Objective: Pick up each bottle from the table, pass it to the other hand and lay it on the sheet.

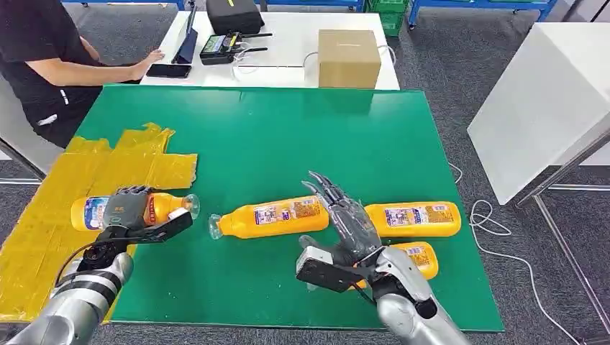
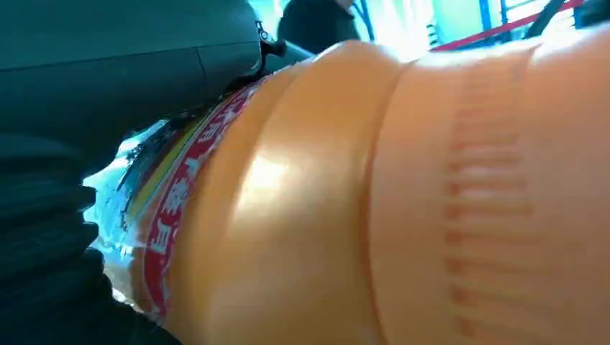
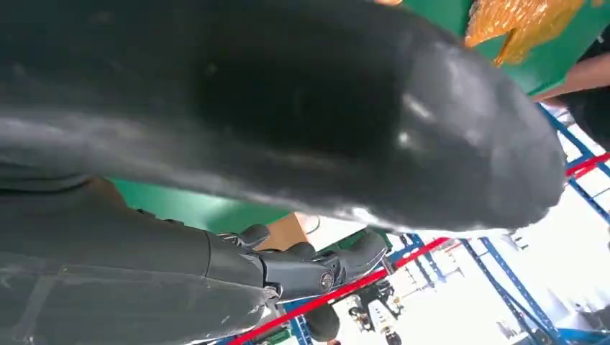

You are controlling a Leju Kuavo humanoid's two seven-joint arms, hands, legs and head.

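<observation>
Over the right edge of the yellow sheet (image 1: 86, 172), my left hand (image 1: 128, 208) holds an orange bottle (image 1: 167, 206), fingers curled over its middle. The bottle lies sideways, cap toward the table's centre. Up close, the left wrist view has its orange body and red-edged label (image 2: 345, 201) against the hand (image 2: 108, 86). A second bottle (image 1: 270, 217) lies on the green table (image 1: 288, 136) in the middle, a third (image 1: 413, 219) to its right. A fourth (image 1: 423, 257) lies partly behind my right wrist. My right hand (image 1: 345, 215) hovers between the second and third, fingers stretched out and apart, holding nothing; its dark palm (image 3: 252, 115) is near the lens.
A person sits at the far left by a white desk (image 1: 288, 43) carrying a phone (image 1: 168, 70), electronics and a cardboard box (image 1: 349, 57). A white tabletop (image 1: 547, 93) stands off to the right, with cables (image 1: 489, 223) on the floor beside the green table.
</observation>
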